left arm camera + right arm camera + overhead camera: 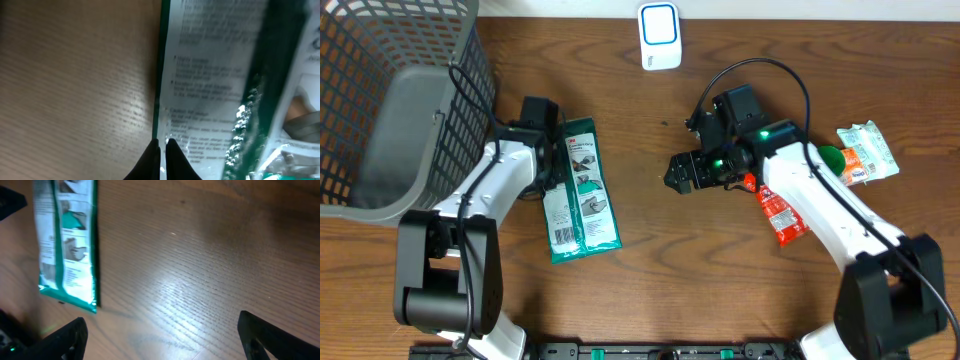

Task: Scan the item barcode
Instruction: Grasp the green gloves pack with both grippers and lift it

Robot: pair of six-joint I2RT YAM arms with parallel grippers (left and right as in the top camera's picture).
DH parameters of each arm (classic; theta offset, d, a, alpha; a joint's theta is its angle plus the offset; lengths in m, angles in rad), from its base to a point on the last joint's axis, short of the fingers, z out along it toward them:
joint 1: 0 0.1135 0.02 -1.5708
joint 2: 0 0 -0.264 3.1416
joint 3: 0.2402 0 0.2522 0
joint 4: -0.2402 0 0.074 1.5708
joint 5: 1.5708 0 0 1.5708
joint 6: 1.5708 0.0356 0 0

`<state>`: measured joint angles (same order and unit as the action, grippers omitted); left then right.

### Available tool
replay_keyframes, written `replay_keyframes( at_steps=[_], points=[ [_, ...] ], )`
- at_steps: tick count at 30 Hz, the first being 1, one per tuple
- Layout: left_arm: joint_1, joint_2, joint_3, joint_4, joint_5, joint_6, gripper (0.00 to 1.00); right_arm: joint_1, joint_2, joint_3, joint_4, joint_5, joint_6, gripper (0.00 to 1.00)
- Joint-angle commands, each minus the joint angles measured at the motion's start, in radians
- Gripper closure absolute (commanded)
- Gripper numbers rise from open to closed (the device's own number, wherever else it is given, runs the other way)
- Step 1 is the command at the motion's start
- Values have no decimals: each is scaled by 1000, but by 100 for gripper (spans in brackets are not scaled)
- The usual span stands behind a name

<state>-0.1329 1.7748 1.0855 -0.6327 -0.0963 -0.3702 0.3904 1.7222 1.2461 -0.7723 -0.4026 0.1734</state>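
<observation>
Left gripper (161,152) is seen clenched on the packet (215,90), with its green edge pinched between the dark fingertips (149,161). From overhead, this gripper (552,170) is placed at the packet's (580,190) left edge, below and to the left of the scanner (659,36). The packet is laid flat on the table (650,260), long side running away from the scanner, printed face up; the print is blurred in the wrist view.

Right gripper (677,175) is held released, jaws spread wide over bare wood, almost straight below the scanner. In its own view (162,330), the packet (67,240) is noted at upper left, well apart.

A basket (380,110) is noted far left of the scanner. A red sachet (781,216) and a white pack (868,152) are noted to its lower right.
</observation>
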Motion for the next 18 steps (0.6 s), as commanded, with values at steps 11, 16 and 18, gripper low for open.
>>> replay_keyframes(
  at_steps=[11, 16, 18],
  points=[
    [-4, 20, -145, 139, 58, -36, 92, 7, 42, -5, 25, 10, 1, 6],
    [-21, 21, -152, 157, 204, -35, 92, 7, 42, -5, 25, 30, 1, 4],
    [-36, 21, -152, 157, 240, -35, 92, 7, 42, -6, 25, 40, 1, 4]
  ],
)
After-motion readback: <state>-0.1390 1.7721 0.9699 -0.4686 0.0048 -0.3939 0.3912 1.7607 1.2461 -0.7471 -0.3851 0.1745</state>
